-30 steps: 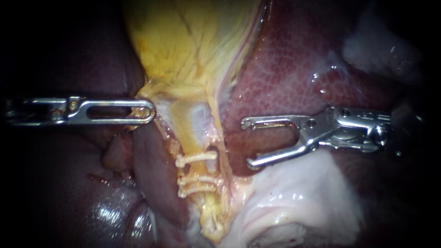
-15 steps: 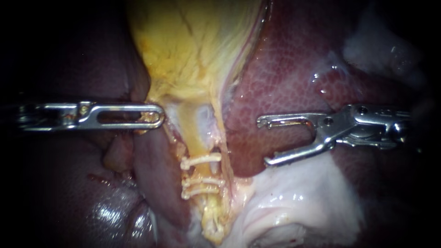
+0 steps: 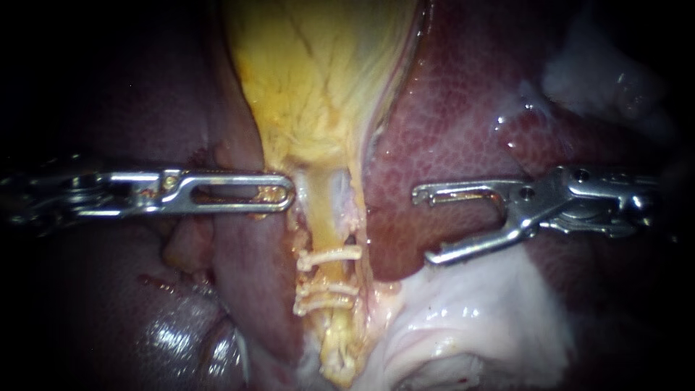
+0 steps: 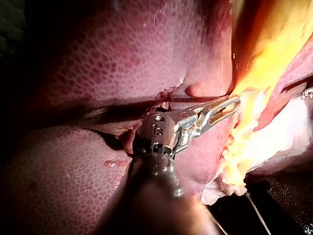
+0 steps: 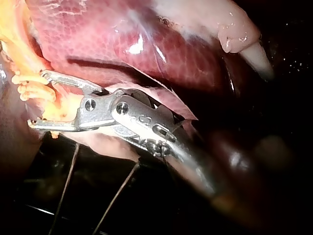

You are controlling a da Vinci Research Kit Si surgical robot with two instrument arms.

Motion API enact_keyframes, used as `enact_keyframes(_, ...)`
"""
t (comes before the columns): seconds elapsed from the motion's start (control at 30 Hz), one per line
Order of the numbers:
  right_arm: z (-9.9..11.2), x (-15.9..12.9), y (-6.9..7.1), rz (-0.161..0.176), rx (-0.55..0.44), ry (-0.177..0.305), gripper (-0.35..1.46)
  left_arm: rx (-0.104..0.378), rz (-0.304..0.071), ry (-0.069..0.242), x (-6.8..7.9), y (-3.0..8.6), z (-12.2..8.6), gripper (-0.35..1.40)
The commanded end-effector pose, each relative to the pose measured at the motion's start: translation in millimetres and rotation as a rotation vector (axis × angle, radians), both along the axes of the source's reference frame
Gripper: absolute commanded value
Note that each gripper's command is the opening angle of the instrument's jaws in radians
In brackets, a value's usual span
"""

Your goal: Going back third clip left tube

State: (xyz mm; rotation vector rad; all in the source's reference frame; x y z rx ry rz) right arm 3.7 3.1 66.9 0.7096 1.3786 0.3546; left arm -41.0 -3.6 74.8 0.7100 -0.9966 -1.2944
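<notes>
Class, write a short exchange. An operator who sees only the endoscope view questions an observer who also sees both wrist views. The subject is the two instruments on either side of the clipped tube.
Operator: I see the left instrument only flat-on. Is it gripping anything?
Observer: Yes. Its wrist view shows it from the side, and both jaws close on the yellow edge of the gallbladder.
Operator: The right instrument is open over the liver. What lies underneath it?
Observer: Its wrist view shows two thin strands running beneath it across a dark surface. Your view shows none of that.
</notes>
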Motion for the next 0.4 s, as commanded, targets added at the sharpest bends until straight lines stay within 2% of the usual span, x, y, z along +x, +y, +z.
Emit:
enact_keyframes(0.03,-0.1,0.0,0.0,0.000,0.002,0.000,0.60,0.001,0.001,-0.001,-0.1,0.0,0.0,-0.35)
enact_keyframes(0.4,-0.5,-0.1,0.0,0.000,0.007,0.001,0.60,0.002,0.003,0.001,-0.2,0.0,0.0,-0.35)
